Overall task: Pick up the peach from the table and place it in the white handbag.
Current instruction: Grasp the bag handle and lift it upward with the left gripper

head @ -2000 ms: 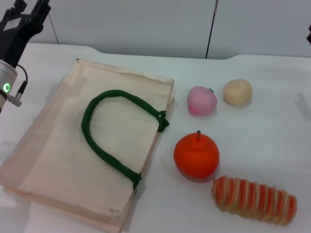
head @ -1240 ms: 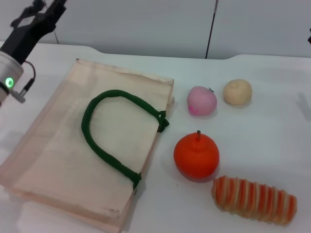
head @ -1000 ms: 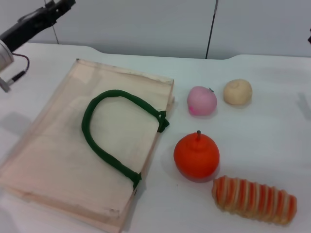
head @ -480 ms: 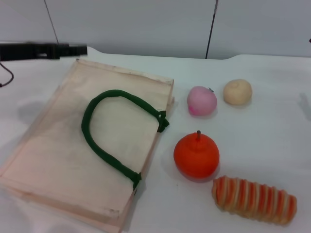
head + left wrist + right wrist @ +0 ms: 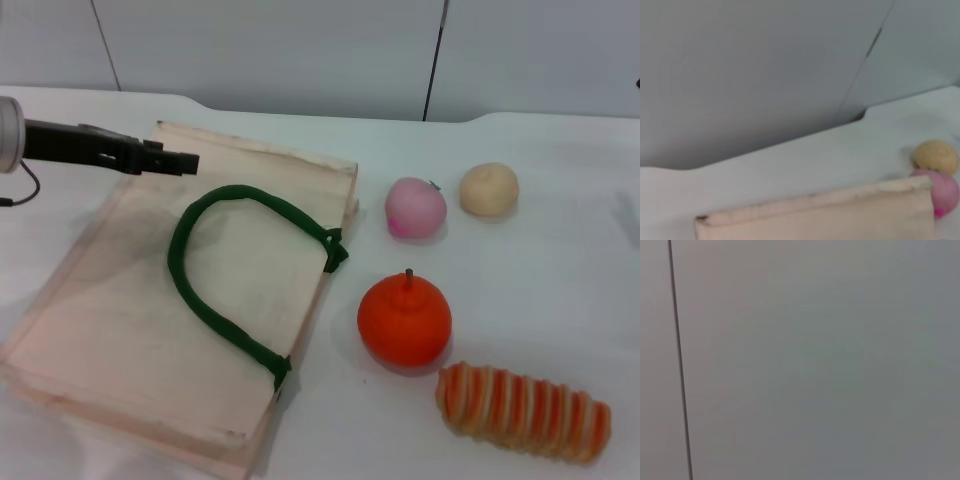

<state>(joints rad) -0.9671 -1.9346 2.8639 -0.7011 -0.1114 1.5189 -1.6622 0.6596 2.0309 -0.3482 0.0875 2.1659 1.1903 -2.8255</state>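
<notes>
Head view, left end effector [image 5: 180, 161] over white handbag [image 5: 120, 330], holding nothing

One white handbag [image 5: 120, 300], one peach [image 5: 415, 207], one beige round lump [image 5: 489, 189], one orange fruit [image 5: 404, 320], one striped bread roll [image 5: 523, 410], one gripper [image 5: 175, 160].

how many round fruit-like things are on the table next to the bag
3. The small pale-pink peach lies just right of the cream fabric handbag; the beige round lump sits right of the peach; the bigger bright orange fruit is nearer the robot. None appears hidden.
</notes>
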